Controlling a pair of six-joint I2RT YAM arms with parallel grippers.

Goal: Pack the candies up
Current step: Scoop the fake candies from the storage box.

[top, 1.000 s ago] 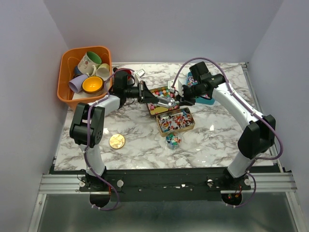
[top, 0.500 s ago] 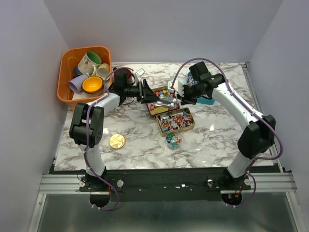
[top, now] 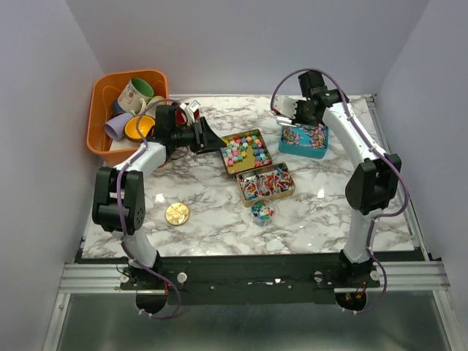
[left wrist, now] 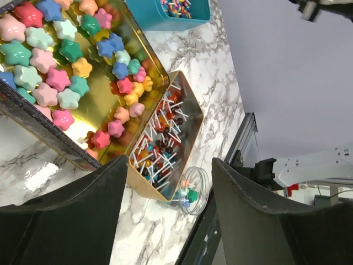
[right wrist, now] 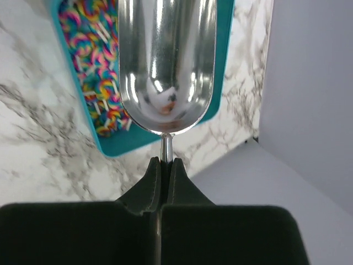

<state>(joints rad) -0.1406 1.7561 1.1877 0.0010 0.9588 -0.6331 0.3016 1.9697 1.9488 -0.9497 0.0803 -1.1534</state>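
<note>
Candies fill three tins: pastel star sweets in a gold tin, small lollipops in a second gold tin, and rainbow lollipops in a teal tin. A small clear jar with a few candies stands upright in front of them. My right gripper is shut on the handle of a metal scoop, which hangs over the teal tin and looks empty. My left gripper is open and empty, left of the star tin.
An orange basket holding several mugs sits at the back left corner. A flat gold lid lies on the marble table near the front left. Grey walls close in the back and both sides.
The left gripper opened, let go of the scoop and drew back to the left. The right gripper shut on the scoop's handle and carried it back and right, over the teal tin.
</note>
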